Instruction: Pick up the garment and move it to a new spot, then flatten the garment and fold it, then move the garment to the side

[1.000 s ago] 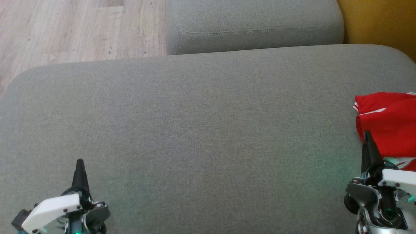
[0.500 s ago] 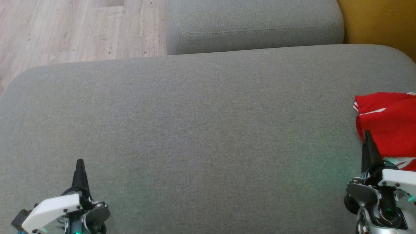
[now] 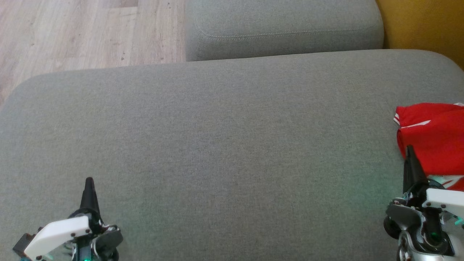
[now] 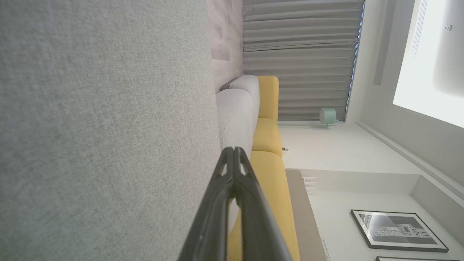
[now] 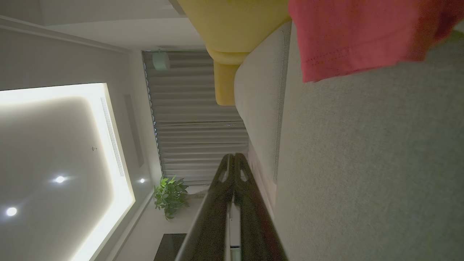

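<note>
Grey woven fabric covers the broad sofa seat cushion that serves as the working surface. A smaller grey cushion sits at 12 o'clock, pale wood-plank flooring at 11 o'clock, and mustard-yellow upholstery at 1 o'clock.

The red knit garment with thin white stripes lies at 3 o'clock, at the seat's right side, and the picture edge cuts part of it off. What shows is layered and a little rumpled, with one striped hem on top. I cannot tell whether it is neatly folded.

This scene would fit two stages. The garment may be waiting at the edge to be lifted to the open middle, or it may be flattened, folded and set aside. The wide middle of the cushion holds nothing, which does not settle it either way.

The left fingers sit at 7 o'clock, pressed together with nothing between them, and the left wrist view confirms this. They are well apart from the garment. The right fingers sit at 4 o'clock, also clenched on nothing. From their tips the red cloth lies at 1 o'clock, just beside them, though I cannot tell whether they touch it. In the right wrist view the garment's hem hangs at 1 o'clock, apart from the tips.
</note>
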